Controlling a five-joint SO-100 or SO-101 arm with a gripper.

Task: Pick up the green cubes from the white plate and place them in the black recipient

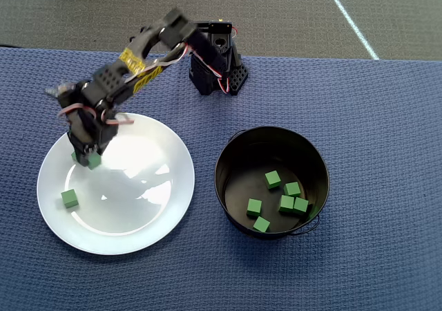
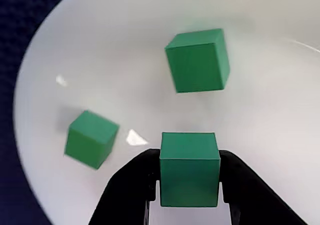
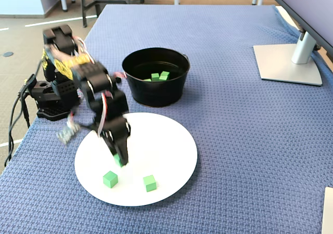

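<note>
My gripper [image 1: 92, 160] [image 3: 120, 160] is down at the left part of the white plate [image 1: 138, 207] [image 3: 161, 145]. In the wrist view the gripper [image 2: 190, 185] is shut on one green cube [image 2: 190, 167], squarely between the black jaws. Two more green cubes lie loose on the plate [image 2: 125, 45]: one just ahead [image 2: 197, 60] and one to the left [image 2: 91, 138]. They also show in the fixed view [image 3: 110, 179] [image 3: 150, 182]. The black pot [image 1: 235, 152] [image 3: 156, 91] stands to the right of the plate in the overhead view and holds several green cubes [image 1: 273, 179] [image 3: 159, 76].
The arm's base [image 1: 214, 66] [image 3: 49, 96] stands on the blue woven cloth behind the plate. A monitor foot [image 3: 289, 62] stands at the far right of the table in the fixed view. The table's edge runs close behind the base.
</note>
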